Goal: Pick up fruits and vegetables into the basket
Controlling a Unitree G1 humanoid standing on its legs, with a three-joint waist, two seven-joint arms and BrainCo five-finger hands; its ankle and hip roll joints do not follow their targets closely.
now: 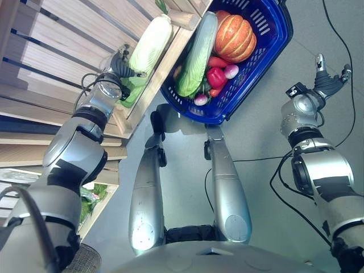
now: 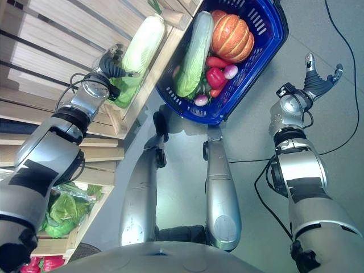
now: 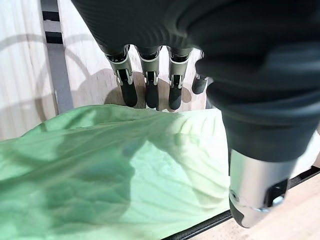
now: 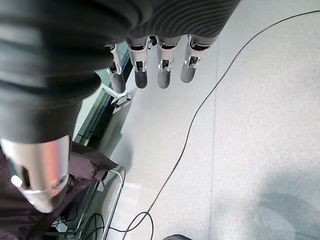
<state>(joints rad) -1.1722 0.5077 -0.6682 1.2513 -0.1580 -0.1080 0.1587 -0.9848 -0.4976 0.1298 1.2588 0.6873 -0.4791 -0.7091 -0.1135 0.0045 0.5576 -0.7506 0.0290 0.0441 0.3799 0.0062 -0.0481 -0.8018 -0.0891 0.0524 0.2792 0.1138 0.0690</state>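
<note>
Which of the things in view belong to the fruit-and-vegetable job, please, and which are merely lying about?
Part of the job:
- blue basket, holding a pumpkin, a long cabbage, red peppers and radishes
- napa cabbage on the wooden shelf, under the left hand
- bagged greens lower on the shelf

Lying about:
- right hand, idle over the floor
- metal-framed rack on the floor

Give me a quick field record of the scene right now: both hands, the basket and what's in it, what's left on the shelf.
left hand: at the wooden shelf, straight fingers over a cabbage, not closed on it
right hand: open, held over bare floor, holding nothing
basket: blue, on the floor beside the shelf
basket contents: pumpkin, another cabbage, red pepper, radishes
lower shelf: leafy greens
</note>
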